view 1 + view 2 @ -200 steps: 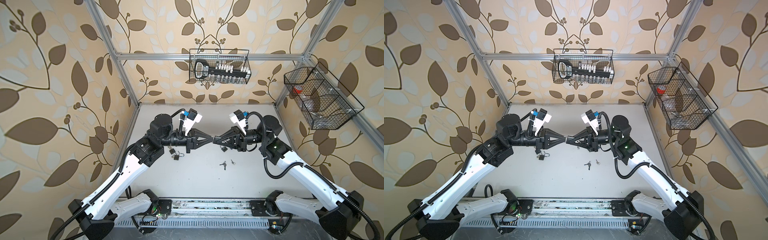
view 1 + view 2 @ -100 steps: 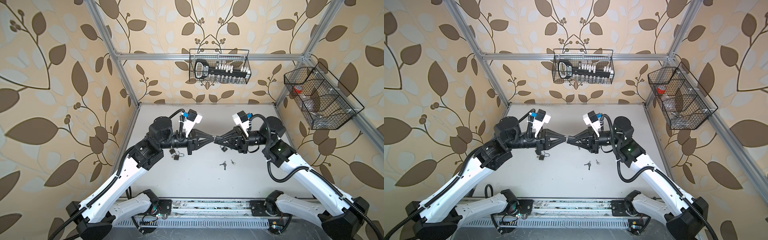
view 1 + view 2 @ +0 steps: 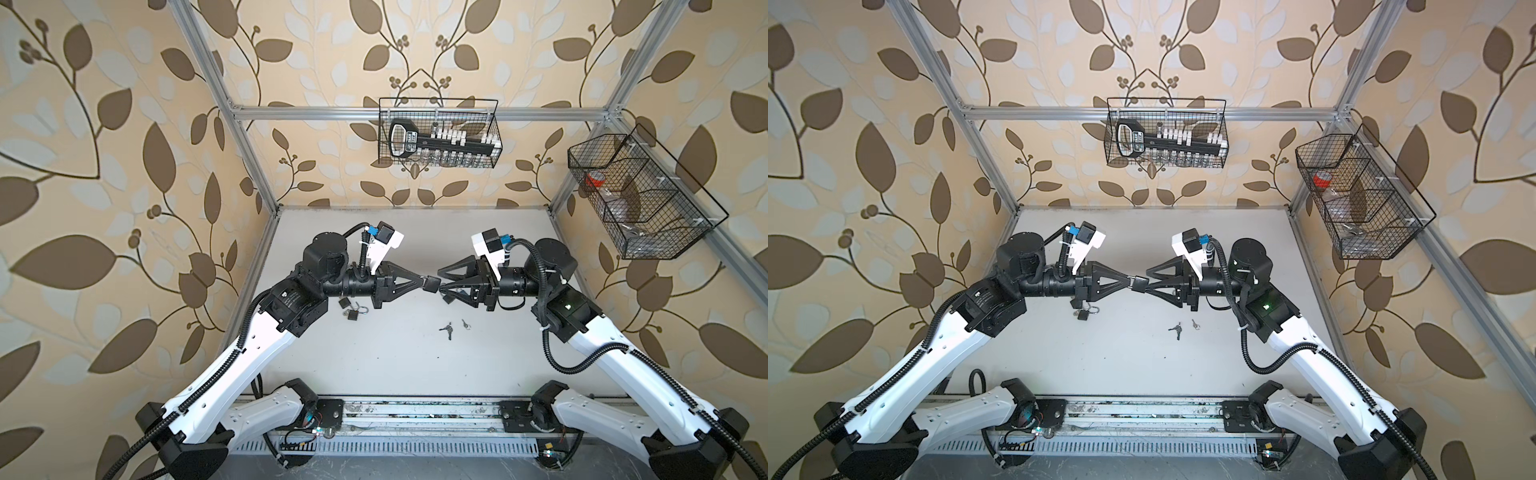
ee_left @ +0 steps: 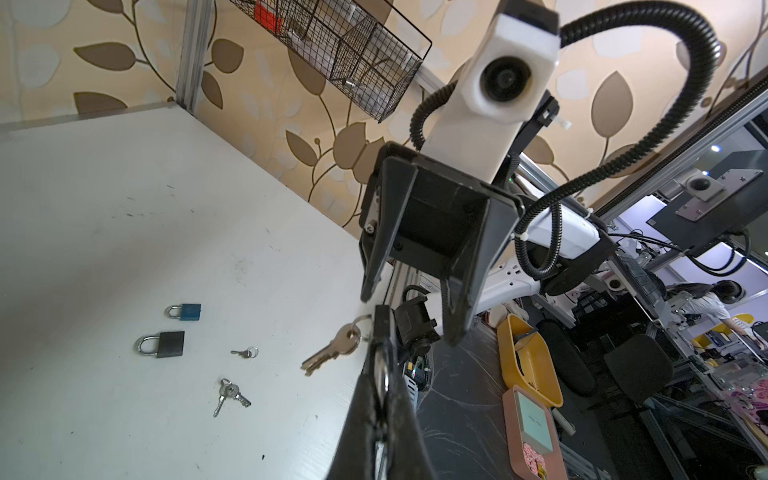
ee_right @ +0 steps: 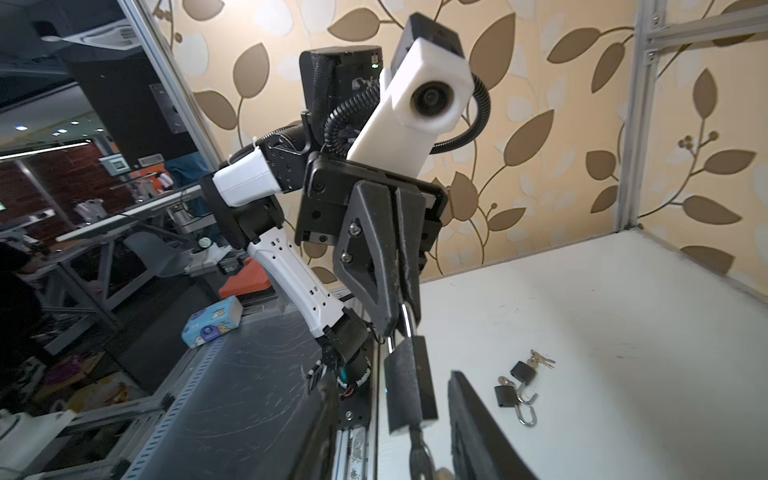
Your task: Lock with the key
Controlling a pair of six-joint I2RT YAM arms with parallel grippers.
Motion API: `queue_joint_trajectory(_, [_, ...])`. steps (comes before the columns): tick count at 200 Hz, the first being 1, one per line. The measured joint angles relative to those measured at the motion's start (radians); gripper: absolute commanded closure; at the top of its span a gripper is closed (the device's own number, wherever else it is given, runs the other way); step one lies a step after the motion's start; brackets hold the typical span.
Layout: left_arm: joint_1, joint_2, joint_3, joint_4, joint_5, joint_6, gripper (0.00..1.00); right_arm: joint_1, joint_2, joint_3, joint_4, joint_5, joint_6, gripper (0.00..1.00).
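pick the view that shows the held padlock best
Right wrist view: the padlock hangs close, broad side visible, from the left tool. Left wrist view sees it edge-on; both top views show a tiny dark block.

White table [image 4: 124, 208], padlocks [image 4: 170, 344], loose keys [image 4: 230, 392]

Left arm [image 3: 257, 336], right arm [image 3: 602, 353] reach inward, tips nearly meeting; left claw [image 3: 424, 282] clamped shut, right claw [image 3: 441, 284] jaws parted.

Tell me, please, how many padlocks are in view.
5: a padlock in the left gripper; two padlocks below it; blue padlock and black padlock near the right gripper. Others possibly hidden.
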Motion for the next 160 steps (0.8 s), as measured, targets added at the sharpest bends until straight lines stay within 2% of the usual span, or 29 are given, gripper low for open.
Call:
queue_joint_trajectory(27, [0.0, 0.0, 0.002, -0.032, -0.07, -0.005, 1.0, 0.016, -0.048, -0.036, -0.025, 0.175, -0.093, 0.58])
queue_joint_trajectory(68, [0.0, 0.003, 0.008, -0.072, -0.201, -0.047, 1.0, 0.098, -0.074, -0.167, 0.0, 0.418, -0.188, 0.58])
queue_joint_trajectory(132, [0.0, 0.025, 0.019, -0.067, -0.311, -0.115, 1.0, 0.18, -0.041, -0.288, 0.211, 0.599, -0.217, 0.57])
queue_joint_trajectory(160, [0.0, 0.025, 0.019, -0.066, -0.33, -0.132, 1.0, 0.194, 0.001, -0.291, 0.29, 0.637, -0.215, 0.6])
